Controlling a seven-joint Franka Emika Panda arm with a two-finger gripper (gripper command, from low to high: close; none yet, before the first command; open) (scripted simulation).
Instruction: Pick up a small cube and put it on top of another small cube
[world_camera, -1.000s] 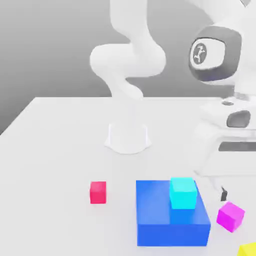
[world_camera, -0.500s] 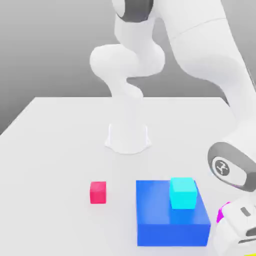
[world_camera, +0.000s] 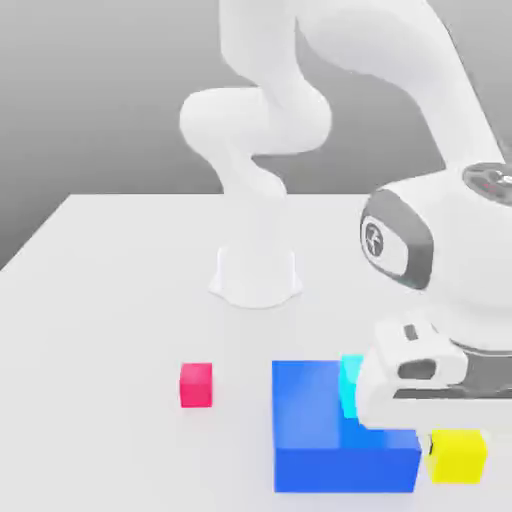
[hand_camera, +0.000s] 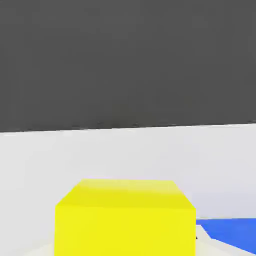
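Observation:
The small yellow cube (world_camera: 457, 456) hangs just under my gripper (world_camera: 456, 434) at the exterior view's lower right, beside the big blue block, and the gripper is shut on it. In the hand view the yellow cube (hand_camera: 125, 217) sits close up, with a corner of the blue block (hand_camera: 230, 234) behind it. A small red cube (world_camera: 196, 384) rests on the table to the exterior view's left of the blue block. The magenta cube is hidden behind my hand and the yellow cube.
A large blue block (world_camera: 330, 430) stands at the front of the white table (world_camera: 110, 300), with a cyan cube (world_camera: 349, 384) on top, partly covered by my hand. The arm's base (world_camera: 256, 275) stands at the table's middle back.
My hand dropped to the yellow cube at the lower right corner, then came up and toward the exterior view's left with the cube. The magenta cube is now covered.

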